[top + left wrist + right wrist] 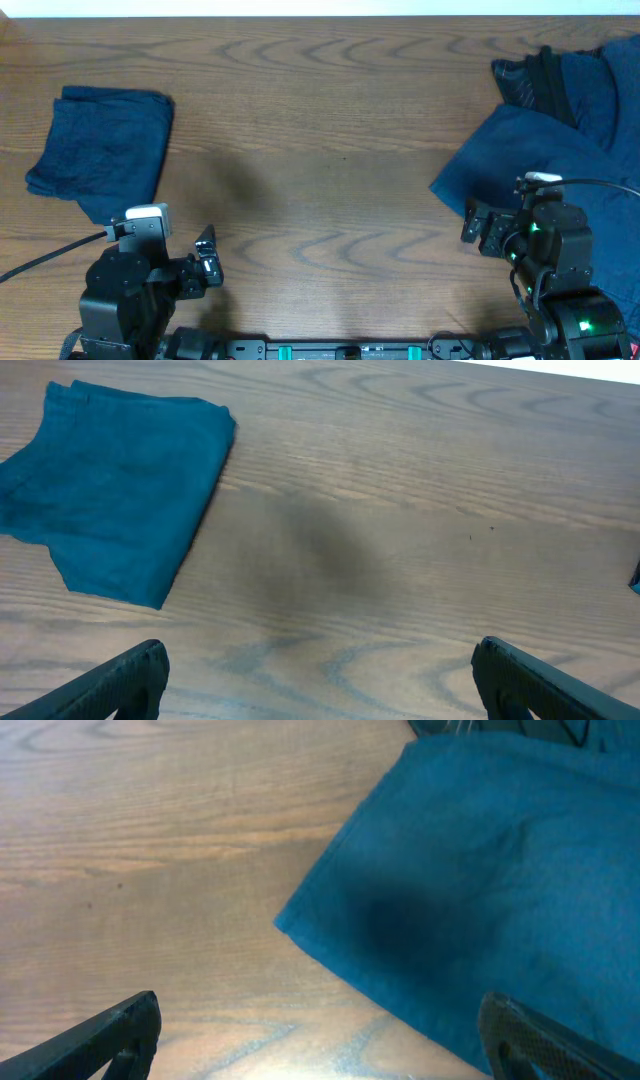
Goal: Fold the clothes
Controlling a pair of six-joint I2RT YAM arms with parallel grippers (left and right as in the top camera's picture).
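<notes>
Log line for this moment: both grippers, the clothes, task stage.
left gripper: open, empty | right gripper: open, empty, near corner of spread garment | folded garment: left side of table | stage: before grasp

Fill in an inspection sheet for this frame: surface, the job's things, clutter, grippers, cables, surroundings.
Surface: wooden table, bare wood between the two arms.
Job's things: folded garment at far left; unfolded heap of navy fabric at right, running out of frame.
Clutter: nothing seen.
Grippers: left gripper open, empty, over bare wood; right gripper open, empty, by the heap's near corner.
Cables: left cable runs off the table's left edge; right cable arcs over the heap.
Surroundings: pale strip beyond the far edge; nothing more seen.
</notes>
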